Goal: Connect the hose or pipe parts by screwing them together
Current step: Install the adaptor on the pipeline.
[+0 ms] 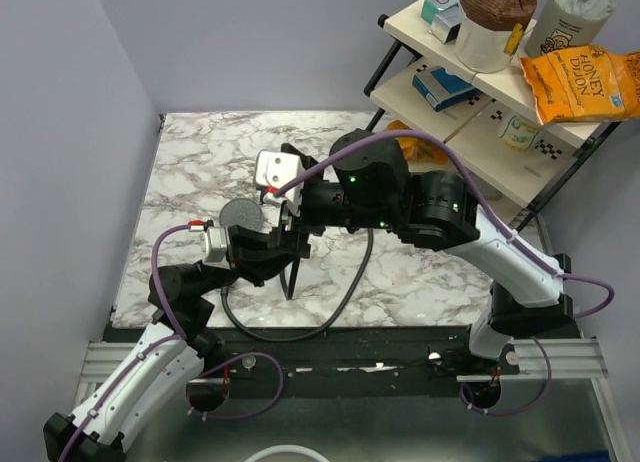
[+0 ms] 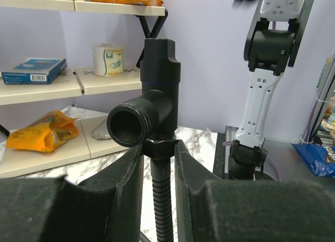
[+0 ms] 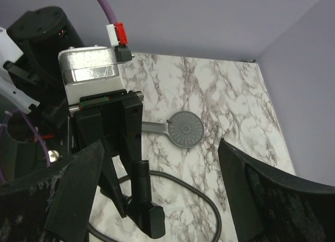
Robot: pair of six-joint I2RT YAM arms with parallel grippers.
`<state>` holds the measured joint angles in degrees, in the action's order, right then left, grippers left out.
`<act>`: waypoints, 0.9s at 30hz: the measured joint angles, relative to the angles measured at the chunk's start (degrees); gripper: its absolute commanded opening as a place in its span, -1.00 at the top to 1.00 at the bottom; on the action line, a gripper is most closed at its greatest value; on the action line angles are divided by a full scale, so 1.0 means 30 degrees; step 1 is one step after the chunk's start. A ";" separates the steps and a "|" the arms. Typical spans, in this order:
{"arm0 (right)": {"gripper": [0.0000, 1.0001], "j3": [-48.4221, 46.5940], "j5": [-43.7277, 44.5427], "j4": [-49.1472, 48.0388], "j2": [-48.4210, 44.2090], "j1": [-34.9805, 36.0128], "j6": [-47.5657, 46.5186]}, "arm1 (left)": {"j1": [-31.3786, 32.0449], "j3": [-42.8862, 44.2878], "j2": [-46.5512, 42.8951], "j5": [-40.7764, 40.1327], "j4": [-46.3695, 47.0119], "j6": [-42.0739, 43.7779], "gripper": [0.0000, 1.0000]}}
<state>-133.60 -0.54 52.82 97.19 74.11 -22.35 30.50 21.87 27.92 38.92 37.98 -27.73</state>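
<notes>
In the top view the right arm's bulk covers the middle of the marble table [image 1: 200, 162], so the fingers of the right gripper [image 3: 159, 147] cannot be made out there. The right wrist view shows its 2 jaws spread wide, clamping nothing.

The left gripper [image 2: 157, 168] is pinched narrowly on the hose [image 2: 163, 210], just under a black T-shaped fitting [image 2: 159, 85]. The fitting stands upright above the fingers, held up off the table, with 1 open threaded port facing the left wrist camera. The hose drops out of the bottom edge of that view. From above it loops across the marble, and its far end is lost beneath the arms.

The shower head [image 3: 186, 129] lies on the table apart from the fitting, round face up. The end of its handle is hidden behind the left gripper, and from above only the round face shows clearly.

On the rack [image 1: 500, 82] at the rear right, a white tub [image 1: 485, 44] holds something brown [image 1: 500, 0], mounded above its rim and cut off by the top edge. An orange snack bag [image 1: 582, 82] lies beside the tub. A lower shelf carries a blue box [image 1: 445, 87] and a small cylindrical item; what it is cannot be told.
</notes>
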 measured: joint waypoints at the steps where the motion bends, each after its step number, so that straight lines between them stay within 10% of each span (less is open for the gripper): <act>1: -0.96 -0.0131 0.0007 0.0270 0.0197 0.0007 -0.0270 | 0.0000 0.0000 0.0000 0.0073 0.0007 -0.0007 1.00; 27: -0.92 0.0386 0.2681 0.1632 0.1574 -0.0721 -0.2572 | 0.0000 0.0087 -0.0211 0.0306 0.0015 -0.0321 1.00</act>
<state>-132.44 7.51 57.71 101.91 71.94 -30.06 30.50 22.13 27.29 39.83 38.02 -28.69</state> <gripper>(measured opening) 0.965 0.315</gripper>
